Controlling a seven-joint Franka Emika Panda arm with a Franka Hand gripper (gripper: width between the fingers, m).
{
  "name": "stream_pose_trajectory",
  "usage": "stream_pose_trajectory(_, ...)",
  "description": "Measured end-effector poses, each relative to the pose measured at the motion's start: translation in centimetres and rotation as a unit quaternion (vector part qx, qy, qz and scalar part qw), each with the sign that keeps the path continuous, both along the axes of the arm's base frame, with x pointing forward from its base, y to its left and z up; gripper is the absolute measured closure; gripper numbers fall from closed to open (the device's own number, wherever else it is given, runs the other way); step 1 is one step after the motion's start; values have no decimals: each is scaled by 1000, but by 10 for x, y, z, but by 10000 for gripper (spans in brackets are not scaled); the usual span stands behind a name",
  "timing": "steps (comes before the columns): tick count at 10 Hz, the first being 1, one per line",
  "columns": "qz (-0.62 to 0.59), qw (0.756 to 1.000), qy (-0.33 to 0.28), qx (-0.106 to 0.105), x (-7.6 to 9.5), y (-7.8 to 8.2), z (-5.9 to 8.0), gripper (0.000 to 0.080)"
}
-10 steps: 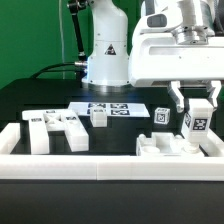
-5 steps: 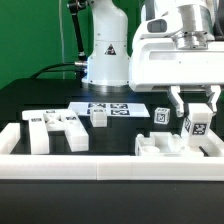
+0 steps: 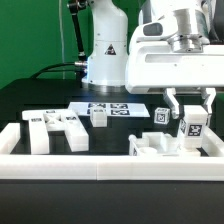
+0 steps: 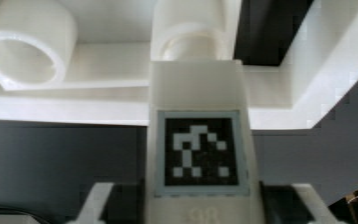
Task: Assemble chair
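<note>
My gripper (image 3: 191,106) is shut on a white chair leg (image 3: 192,128) with a black-and-white tag on its face. It holds the leg upright at the exterior view's right. The leg's lower end is down at a chunky white chair slab (image 3: 158,148) lying on the table; I cannot tell whether they touch. In the wrist view the tagged leg (image 4: 197,130) fills the middle between my fingers (image 4: 105,202), with the gripper (image 4: 199,208) closed on it. Beyond it lies the slab (image 4: 105,100) with a round peg (image 4: 30,58).
A blocky white chair piece (image 3: 55,129) with tags lies at the exterior view's left. A small tagged block (image 3: 99,117) and another tagged block (image 3: 161,115) stand near the marker board (image 3: 115,108). A long white border wall (image 3: 90,166) runs along the front. The arm's base (image 3: 105,50) stands behind.
The gripper has carried the leg slightly toward the exterior view's left and a little lower over the slab. The slab has shifted toward the view's left; the other pieces have stayed put.
</note>
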State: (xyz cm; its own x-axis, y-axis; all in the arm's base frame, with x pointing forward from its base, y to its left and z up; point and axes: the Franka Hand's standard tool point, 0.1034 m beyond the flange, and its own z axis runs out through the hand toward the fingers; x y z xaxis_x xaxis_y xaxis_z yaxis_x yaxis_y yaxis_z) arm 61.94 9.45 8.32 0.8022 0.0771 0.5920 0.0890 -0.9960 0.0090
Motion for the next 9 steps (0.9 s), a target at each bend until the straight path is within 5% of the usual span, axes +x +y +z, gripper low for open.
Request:
stream_pose_trajectory(2,0,1000,14,1,-1,0,-3,432)
stream_pose_trajectory(3,0,1000,14,1,-1,0,-3,251)
stream_pose_trajectory(4,0,1000,14,1,-1,0,-3,182)
stream_pose_trajectory(9,2,1000,27,-4,3,-11,9,151)
